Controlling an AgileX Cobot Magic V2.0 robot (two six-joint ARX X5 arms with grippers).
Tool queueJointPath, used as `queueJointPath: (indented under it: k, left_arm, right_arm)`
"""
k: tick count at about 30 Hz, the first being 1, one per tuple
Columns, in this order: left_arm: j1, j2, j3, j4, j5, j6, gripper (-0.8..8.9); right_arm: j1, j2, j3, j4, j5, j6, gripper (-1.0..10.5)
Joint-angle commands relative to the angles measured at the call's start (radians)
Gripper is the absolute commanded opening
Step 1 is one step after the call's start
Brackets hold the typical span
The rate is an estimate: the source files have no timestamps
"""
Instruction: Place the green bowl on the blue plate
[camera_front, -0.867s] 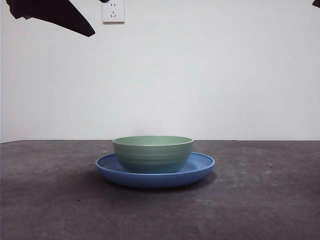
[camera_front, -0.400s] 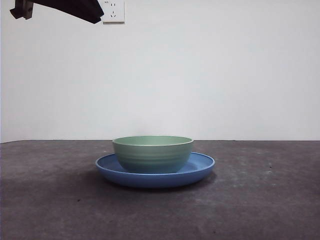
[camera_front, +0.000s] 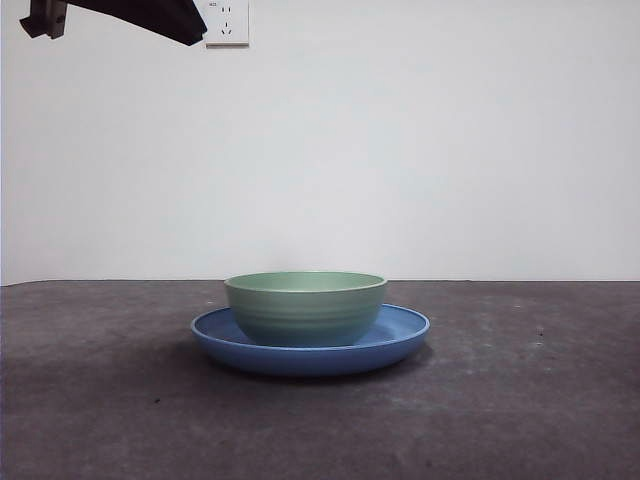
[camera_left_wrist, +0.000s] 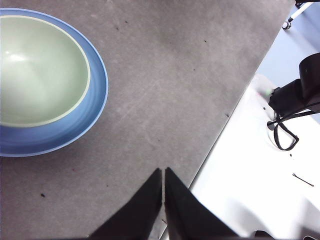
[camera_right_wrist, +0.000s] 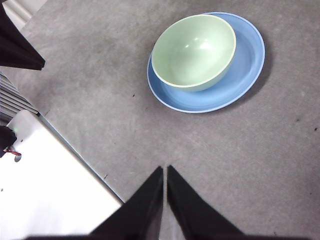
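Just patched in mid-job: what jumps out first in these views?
The green bowl sits upright on the blue plate, mid-table, slightly off the plate's centre in the right wrist view. Both grippers, left and right, are shut and empty, held high and away from the dishes.

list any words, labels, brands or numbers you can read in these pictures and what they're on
No readable text in any view.
Wall socket: a tiny dark mark at its upper corner, too small to read.
Green bowl: no print or label visible.
Blue plate: no print or label visible.
Left gripper and right gripper: plain black jaws, no markings.
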Motion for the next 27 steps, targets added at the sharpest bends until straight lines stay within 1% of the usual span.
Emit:
queueJointPath:
  k: [1, 8, 11, 13, 16, 20, 23, 25, 27]
  left_arm:
    - [-0.008, 0.005, 0.01, 0.008, 0.008, 0.006, 0.09]
    - [-0.006, -0.01, 0.01, 0.01, 0.006, 0.008, 0.09]
    - [0.013, -0.059, 0.01, 0.047, -0.055, 0.05, 0.09]
    - [0.049, -0.115, 0.009, 0.114, -0.122, 0.061, 0.09]
    - [0.141, -0.207, 0.005, 0.26, -0.191, 0.082, 0.09]
    - [0.305, -0.33, -0.027, 0.446, -0.198, 0.087, 0.09]
    - [0.432, -0.428, -0.095, 0.566, -0.209, 0.088, 0.09]
    - [0.504, -0.502, -0.165, 0.631, -0.261, 0.087, 0.09]
    - [0.554, -0.57, -0.242, 0.675, -0.329, 0.087, 0.09]
  right_arm:
    - [0.007, 0.006, 0.019, 0.01, -0.002, -0.009, 0.1]
    - [0.007, 0.006, 0.019, 0.01, -0.002, -0.009, 0.1]
    - [0.007, 0.006, 0.019, 0.01, -0.002, -0.009, 0.1]
    - [0.007, 0.006, 0.019, 0.01, -0.002, -0.009, 0.1]
    - [0.007, 0.006, 0.019, 0.01, -0.002, -0.009, 0.1]
    - [0.007, 0.006, 0.019, 0.01, -0.002, -0.009, 0.1]
    - [0.007, 0.006, 0.019, 0.01, -0.002, -0.009, 0.1]
    - [0.007, 0.006, 0.019, 0.01, -0.002, -0.009, 0.1]
    - [0.007, 0.006, 0.019, 0.01, -0.002, -0.009, 0.1]
